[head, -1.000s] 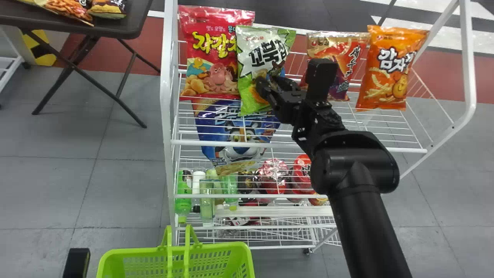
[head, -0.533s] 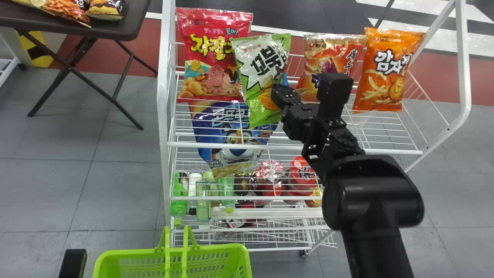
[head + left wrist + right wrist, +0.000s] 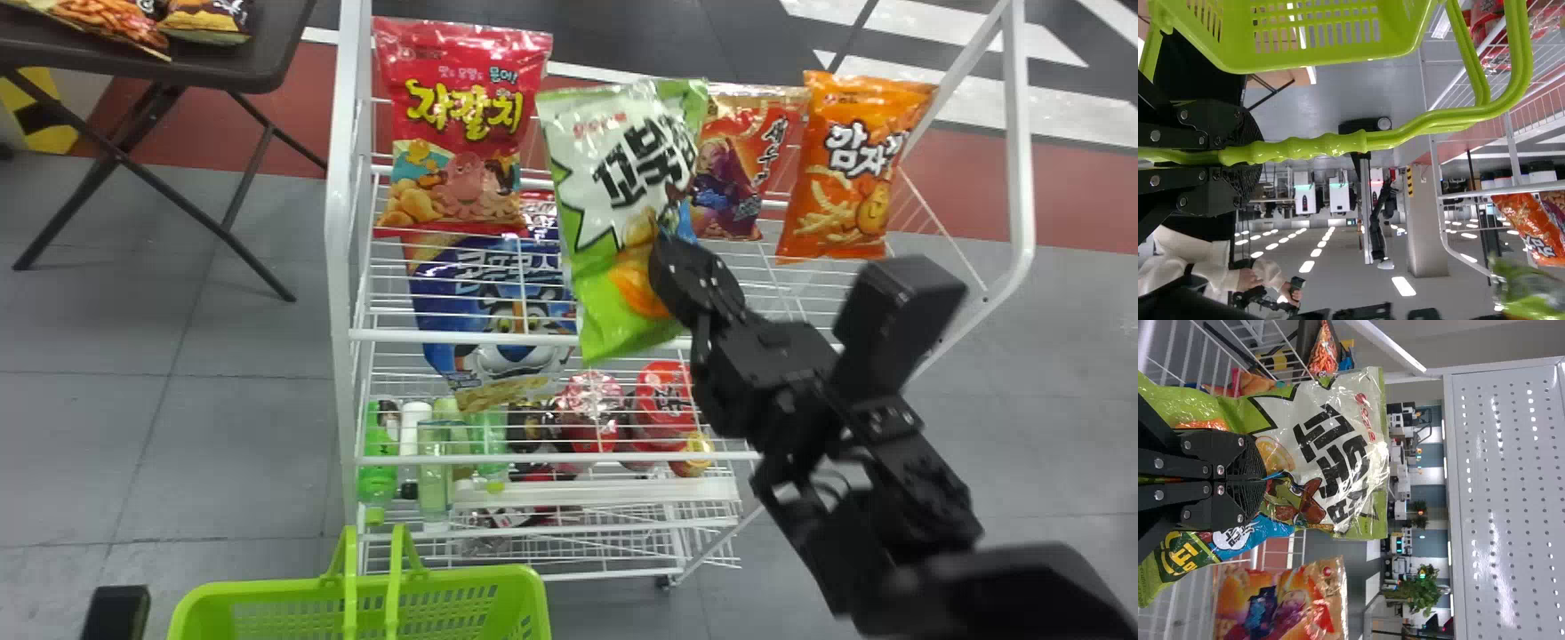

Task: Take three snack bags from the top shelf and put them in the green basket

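**Our right pincer (image 3: 671,253) grips a glossy green-and-white plastic snack bag (image 3: 605,191) at the white wire top shelf (image 3: 533,339)**

The head view shows us this bag overlapping the shelf's front edge, between a glossy red bag with a pink octopus (image 3: 467,98) near the left edge and an orange-red bag with purple print (image 3: 738,164). A bright orange bag (image 3: 853,169) stands towards the right edge. Through the wires we make out a large blue bag with a tiger face (image 3: 507,311).

From the right wrist we see the pincer's flat fingers pressed together on the bag's lower part. That view adds a blue and dark green printed piece (image 3: 1188,557) beside the fingers; we cannot tell whether it belongs to the same bag.

The left wrist view gives us the left pincer (image 3: 1250,157), closed around the ridged green handle (image 3: 1318,147) of the light green plastic basket (image 3: 1311,57). In the head view the basket is near the rack's lower left corner, its slotted inner wall facing us; we cannot tell what it contains.

Farther off, a dark folding desk (image 3: 222,76) carries a bag with an orange fried-snack picture (image 3: 111,27) and a brown-and-yellow bag (image 3: 204,20) near its right edge. The lower shelf holds slim green bottles (image 3: 378,467) towards its left edge and a round red pack (image 3: 665,391) farther right.
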Controlling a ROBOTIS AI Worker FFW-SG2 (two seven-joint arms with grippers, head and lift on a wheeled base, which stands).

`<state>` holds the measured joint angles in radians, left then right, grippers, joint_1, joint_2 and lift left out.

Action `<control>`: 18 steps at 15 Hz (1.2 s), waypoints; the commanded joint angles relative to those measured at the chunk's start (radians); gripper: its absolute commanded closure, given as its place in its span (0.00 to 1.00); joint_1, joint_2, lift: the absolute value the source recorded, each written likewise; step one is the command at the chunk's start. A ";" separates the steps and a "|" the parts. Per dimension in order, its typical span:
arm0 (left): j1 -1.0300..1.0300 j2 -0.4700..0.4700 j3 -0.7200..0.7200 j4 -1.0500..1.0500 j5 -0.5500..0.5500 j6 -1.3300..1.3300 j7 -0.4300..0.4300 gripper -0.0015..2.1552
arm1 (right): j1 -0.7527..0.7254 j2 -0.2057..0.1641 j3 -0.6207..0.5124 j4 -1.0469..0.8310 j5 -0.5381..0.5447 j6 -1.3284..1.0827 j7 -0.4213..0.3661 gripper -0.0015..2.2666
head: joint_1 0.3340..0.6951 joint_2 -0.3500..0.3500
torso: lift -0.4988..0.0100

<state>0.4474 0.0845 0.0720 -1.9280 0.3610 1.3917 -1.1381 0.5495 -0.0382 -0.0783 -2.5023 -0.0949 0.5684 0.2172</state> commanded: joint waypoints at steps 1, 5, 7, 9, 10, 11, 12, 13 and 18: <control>0.019 -0.005 0.000 -0.042 0.012 0.000 0.001 0.93 | 0.107 -0.002 -0.066 -0.116 -0.088 0.186 0.005 0.93 | 1.00 0.07 | 0.89; 0.027 -0.011 -0.001 -0.123 0.029 0.043 0.014 0.93 | 0.222 0.000 -0.103 -0.197 -0.151 0.480 0.033 0.93 | 1.00 0.00 | 0.89; 0.037 -0.011 -0.003 -0.161 0.033 0.046 0.020 0.93 | 0.257 0.000 -0.078 -0.211 -0.144 0.572 0.044 0.93 | 1.00 0.00 | 0.89; 0.048 -0.011 -0.005 -0.184 0.041 0.050 0.020 0.93 | 0.277 -0.006 -0.005 -0.182 -0.080 0.600 0.050 0.92 | 1.00 0.00 | 0.89; 0.053 -0.012 -0.005 -0.197 0.042 0.053 0.020 0.93 | 0.277 -0.008 0.031 -0.153 -0.060 0.612 0.050 0.92 | 1.00 0.00 | 0.89; 0.057 -0.011 -0.009 -0.213 0.042 0.065 0.020 0.93 | 0.276 -0.017 0.055 -0.121 -0.065 0.612 0.054 0.92 | 1.00 0.00 | 0.89; 0.062 -0.011 -0.012 -0.227 0.042 0.074 0.020 0.93 | 0.274 -0.022 0.080 -0.093 -0.068 0.609 0.065 0.92 | 1.00 0.00 | 0.89; 0.063 -0.011 -0.015 -0.235 0.042 0.077 0.020 0.93 | 0.268 -0.025 0.097 -0.069 -0.068 0.609 0.076 0.92 | 1.00 0.00 | 0.89; 0.060 -0.011 -0.047 -0.243 0.035 0.086 0.038 0.93 | 0.230 -0.035 0.124 -0.006 -0.152 0.719 0.128 0.92 | 1.00 0.06 | 0.89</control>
<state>0.5105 0.0737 0.0348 -2.1704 0.3991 1.4779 -1.1030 0.7951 -0.0733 0.0401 -2.5201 -0.2258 1.2266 0.3423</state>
